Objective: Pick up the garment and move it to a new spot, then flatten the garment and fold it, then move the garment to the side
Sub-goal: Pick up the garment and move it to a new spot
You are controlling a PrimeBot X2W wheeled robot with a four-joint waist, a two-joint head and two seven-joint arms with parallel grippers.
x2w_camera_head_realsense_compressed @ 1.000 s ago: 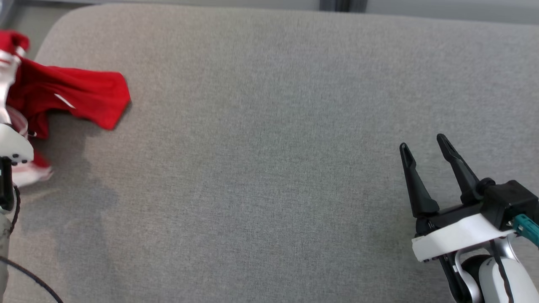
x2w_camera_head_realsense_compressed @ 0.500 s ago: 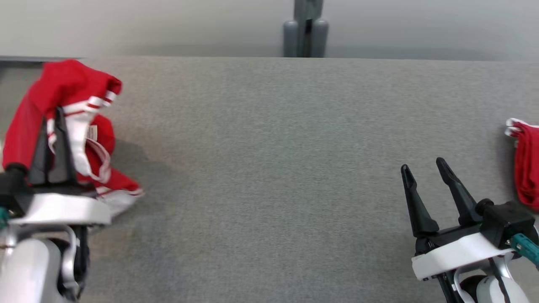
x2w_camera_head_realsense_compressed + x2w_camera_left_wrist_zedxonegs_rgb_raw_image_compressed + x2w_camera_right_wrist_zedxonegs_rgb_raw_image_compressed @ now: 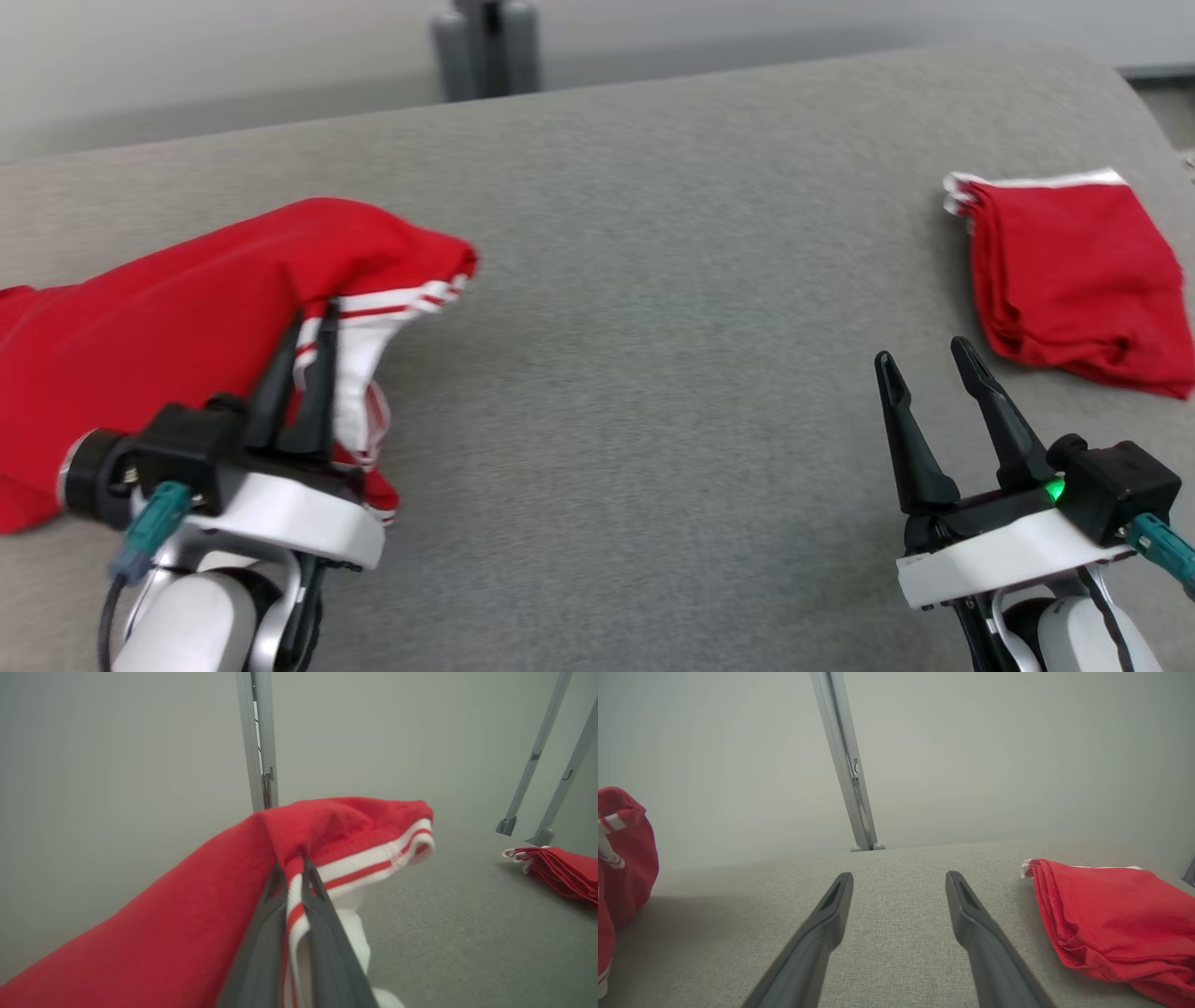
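one garment (image 3: pixel 187 299) pinched in left gripper (image 3: pixel 315 317) | right gripper (image 3: pixel 922 352) spread | folded red cloth (image 3: pixel 1074 271) near it | grey table top underneath

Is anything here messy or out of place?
Only the red garment at the left: it hangs bunched, pinched at its striped band by the left gripper. The folded red cloth at the right lies tidy.

Red garment (image 3: pixel 187 308) with white-striped trim hangs bunched at left.
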